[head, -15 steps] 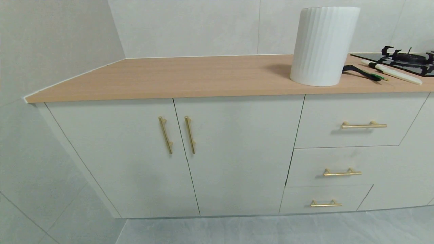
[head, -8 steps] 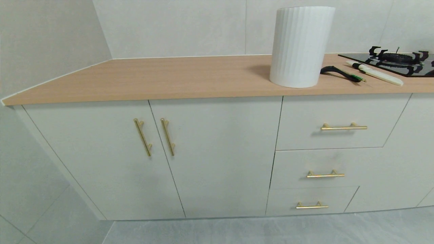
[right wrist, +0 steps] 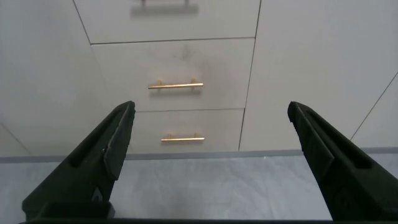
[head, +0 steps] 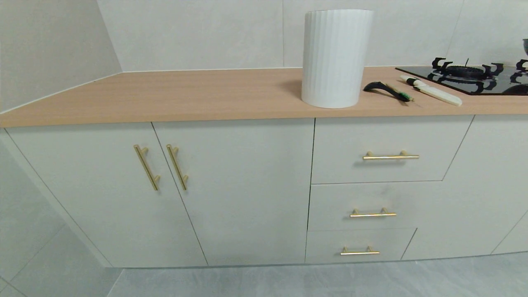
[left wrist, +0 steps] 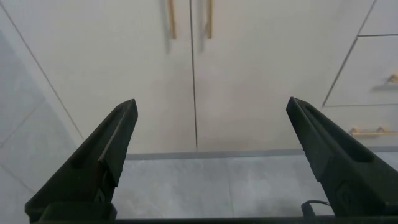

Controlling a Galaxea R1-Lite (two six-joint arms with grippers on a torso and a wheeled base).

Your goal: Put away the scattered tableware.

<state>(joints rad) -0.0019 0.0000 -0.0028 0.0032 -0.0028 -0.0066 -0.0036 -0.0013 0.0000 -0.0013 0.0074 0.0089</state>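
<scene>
A black-handled utensil [head: 385,89] and a white knife [head: 433,93] lay side by side on the countertop [head: 185,93], between a tall white ribbed container [head: 335,57] and the stove [head: 466,76]. Lower down, the left tool [left wrist: 211,106] hung with its fingers spread wide before the cupboard doors [left wrist: 249,74]. The right tool [right wrist: 211,107], likewise spread wide, faced the drawers [right wrist: 174,65].

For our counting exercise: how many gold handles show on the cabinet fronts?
5: left door handle, right door handle, top drawer handle, middle drawer handle, bottom drawer handle. Others may lie outside the view.
</scene>
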